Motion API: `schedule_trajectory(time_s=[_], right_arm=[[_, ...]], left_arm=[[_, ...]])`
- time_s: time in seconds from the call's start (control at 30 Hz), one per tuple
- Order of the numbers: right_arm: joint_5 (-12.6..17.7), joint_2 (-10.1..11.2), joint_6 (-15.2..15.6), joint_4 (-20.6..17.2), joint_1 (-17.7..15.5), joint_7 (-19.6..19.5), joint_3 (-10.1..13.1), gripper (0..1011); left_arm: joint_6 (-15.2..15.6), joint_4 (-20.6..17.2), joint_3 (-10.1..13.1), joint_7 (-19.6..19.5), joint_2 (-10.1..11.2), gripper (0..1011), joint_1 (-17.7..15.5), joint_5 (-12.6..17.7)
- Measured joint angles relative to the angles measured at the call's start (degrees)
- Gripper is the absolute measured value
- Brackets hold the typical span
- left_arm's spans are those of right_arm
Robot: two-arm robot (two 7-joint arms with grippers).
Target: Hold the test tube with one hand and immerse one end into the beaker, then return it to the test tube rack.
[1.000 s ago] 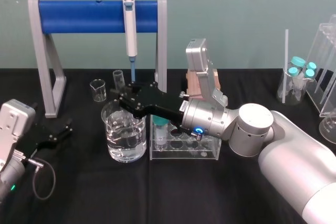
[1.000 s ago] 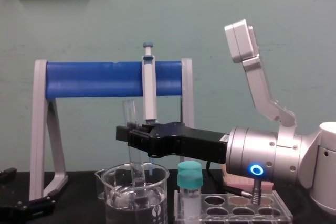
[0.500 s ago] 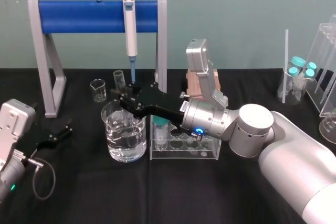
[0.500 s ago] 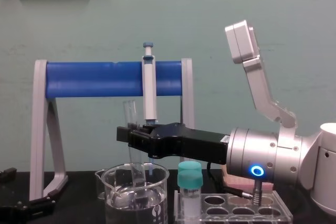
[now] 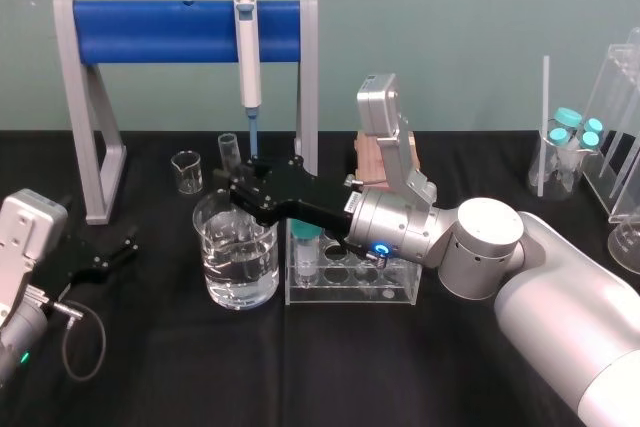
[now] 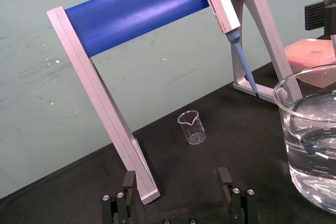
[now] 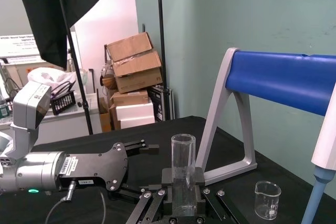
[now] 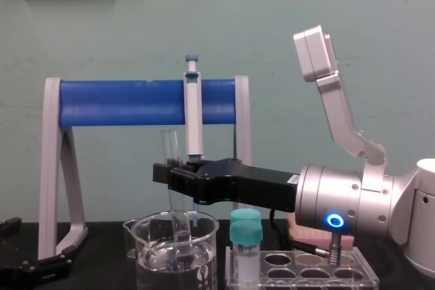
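Test tube (image 8: 168, 146) stays upright, its lower end in the beaker's (image 8: 178, 256) water, barely shifted over the last second; right gripper (image 8: 172, 177) clamps it; dip looks done, test tube rack (image 5: 350, 285) next; left gripper (image 5: 108, 250) parked aside, fingers apart.

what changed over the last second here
Barely anything: the right gripper, shut on the long clear glass test tube, edged slightly toward the clear acrylic test tube rack. The tube's lower end stays inside the wide glass beaker; the open left gripper stays parked at the table's left.
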Motion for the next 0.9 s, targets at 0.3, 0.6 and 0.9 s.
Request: schedule_trajectory(time_s=[0.3, 0.6, 0.9], right_arm=[[0.06, 0.0, 0.0, 0.01, 0.07, 0.21, 0.0, 225], [0.16, -0.03, 0.04, 0.06, 0.13, 0.29, -0.03, 225], [0.22, -0.13, 0.04, 0.05, 0.16, 0.32, 0.0, 225]], left_arm=[[0.0, 0.0, 0.0, 0.0, 0.0, 1000, 0.0, 0.0], [0.0, 0.0, 0.0, 0.0, 0.0, 1000, 0.0, 0.0], [0.0, 0.0, 0.0, 0.0, 0.0, 1000, 0.0, 0.0]])
